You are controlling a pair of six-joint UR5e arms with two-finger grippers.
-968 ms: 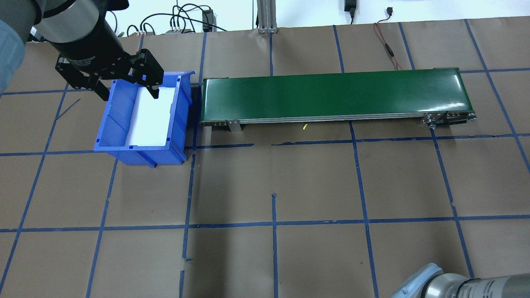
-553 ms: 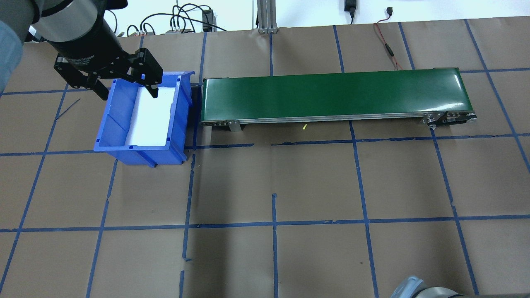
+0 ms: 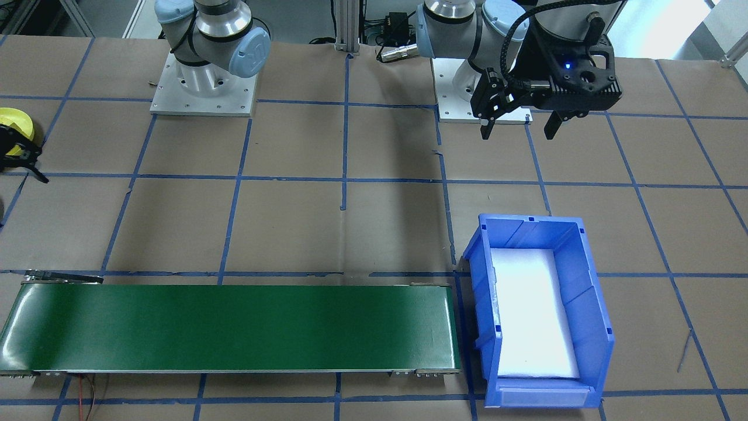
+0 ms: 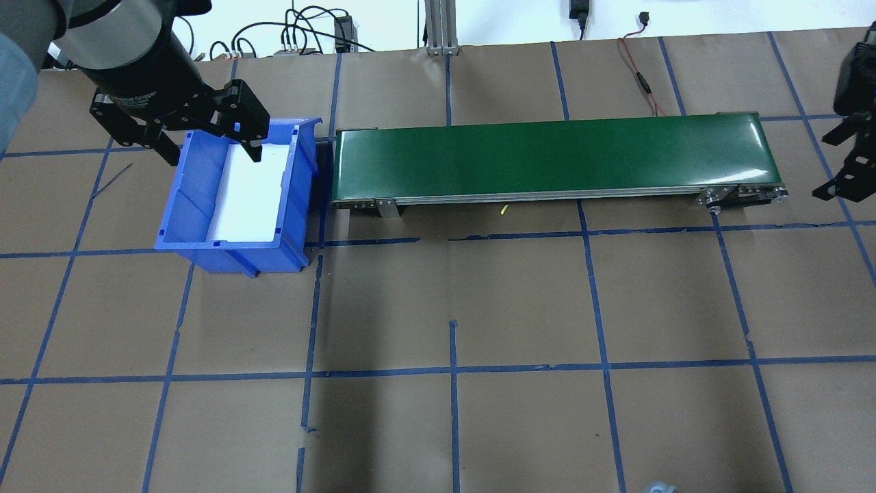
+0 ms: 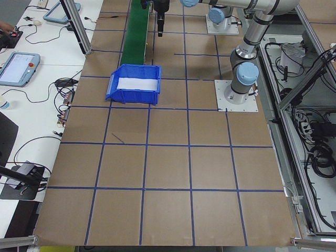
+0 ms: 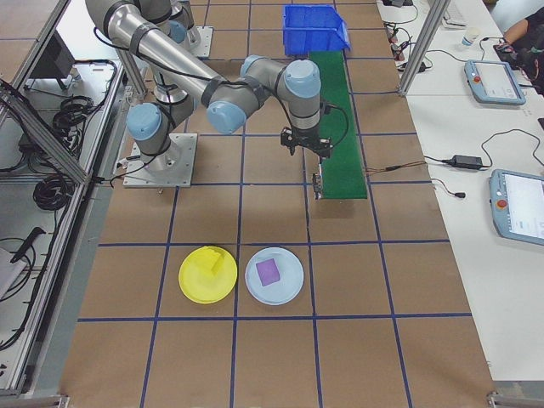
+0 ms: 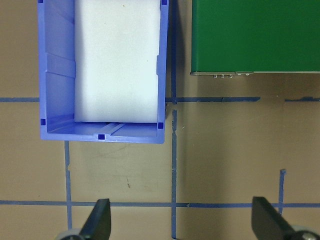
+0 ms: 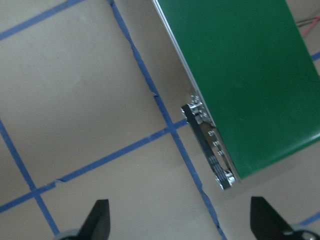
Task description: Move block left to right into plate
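The left gripper (image 4: pixel 207 144) hangs with fingers spread and empty at the upper left of the overhead view, over the blue bin (image 4: pixel 236 198). The right gripper (image 4: pixel 845 161), also spread and empty, shows at the right edge, beside the green conveyor (image 4: pixel 554 159). In the right-side view a yellow block (image 6: pixel 210 261) lies on the yellow plate (image 6: pixel 206 286), lower centre.

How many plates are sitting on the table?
2, side by side past the green belt's far end: a yellow plate with a yellow block on it, and a pale blue plate holding a purple block. Only one side camera shows both.
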